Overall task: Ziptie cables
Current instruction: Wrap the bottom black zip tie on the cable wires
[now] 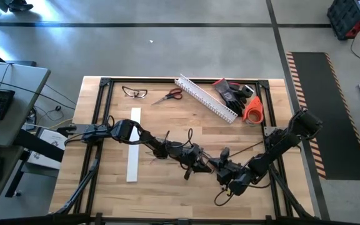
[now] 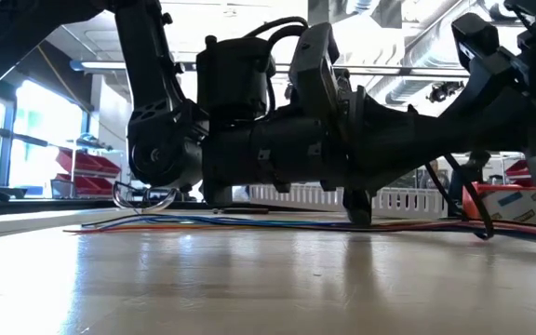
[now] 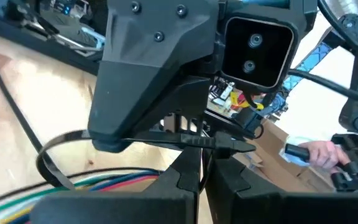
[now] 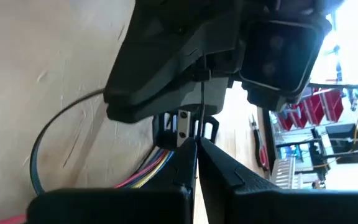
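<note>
Two dark arms meet nose to nose low over the middle of the wooden bench (image 1: 167, 181).

No brand or writing can be read anywhere. The left pincer (image 1: 200, 159) and the right pincer (image 1: 220, 166) face each other, nearly touching; each has its fingers pressed together on a thin dark ziptie (image 3: 166, 139) that curves into a loop beside them. The cables (image 2: 249, 223), one multicoloured bundle whose wires are too close to count, lie flat on the bench under the pincers. Further back lie one white slotted channel (image 1: 205, 97), one orange tape roll (image 1: 253, 110), one pair of scissors (image 1: 168, 95) and one pair of glasses (image 1: 134, 92). The arms hide much of the bundle from above.
</note>
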Action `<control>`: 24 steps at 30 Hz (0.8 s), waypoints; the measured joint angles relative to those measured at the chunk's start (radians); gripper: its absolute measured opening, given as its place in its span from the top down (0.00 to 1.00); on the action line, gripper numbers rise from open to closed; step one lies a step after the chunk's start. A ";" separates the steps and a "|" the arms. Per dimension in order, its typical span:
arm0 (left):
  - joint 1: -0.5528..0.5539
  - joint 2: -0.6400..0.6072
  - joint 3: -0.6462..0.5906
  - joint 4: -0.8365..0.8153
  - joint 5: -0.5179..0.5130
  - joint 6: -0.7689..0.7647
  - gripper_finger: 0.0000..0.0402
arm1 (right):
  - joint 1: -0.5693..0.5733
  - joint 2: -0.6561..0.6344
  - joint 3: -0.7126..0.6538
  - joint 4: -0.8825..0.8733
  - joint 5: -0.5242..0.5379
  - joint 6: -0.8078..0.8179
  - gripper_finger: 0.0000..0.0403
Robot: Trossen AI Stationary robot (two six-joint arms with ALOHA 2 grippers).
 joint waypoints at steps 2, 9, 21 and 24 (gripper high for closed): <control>0.006 0.000 0.000 0.000 0.032 -0.040 1.00 | 0.000 0.000 0.000 0.014 0.012 -0.032 1.00; 0.042 0.000 0.002 0.005 0.111 -0.150 1.00 | -0.003 0.000 0.000 0.126 -0.009 -0.215 1.00; 0.054 -0.001 0.034 -0.065 0.169 -0.137 1.00 | -0.019 0.000 -0.002 0.247 -0.052 -0.417 1.00; 0.056 -0.001 0.034 -0.061 0.163 -0.135 1.00 | -0.020 0.000 -0.002 0.215 -0.047 -0.333 1.00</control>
